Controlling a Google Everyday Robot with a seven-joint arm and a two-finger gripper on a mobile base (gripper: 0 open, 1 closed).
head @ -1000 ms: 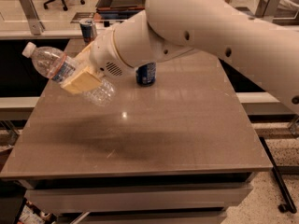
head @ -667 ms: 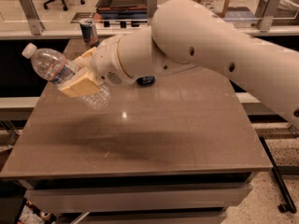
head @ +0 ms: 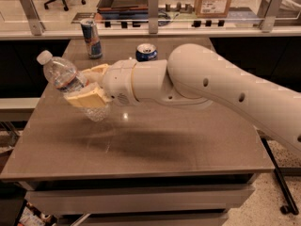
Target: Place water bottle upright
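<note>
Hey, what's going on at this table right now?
The robot's pincer is closed around a water bottle, holding it over the left side of the table. The bottle is tilted, cap pointing up and to the left, not yet upright. A slim can and a blue soda can stand near the table's far edge.

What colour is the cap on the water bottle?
The cap is white, best in the camera view. The tool grips the tilted water bottle above the table.
</note>
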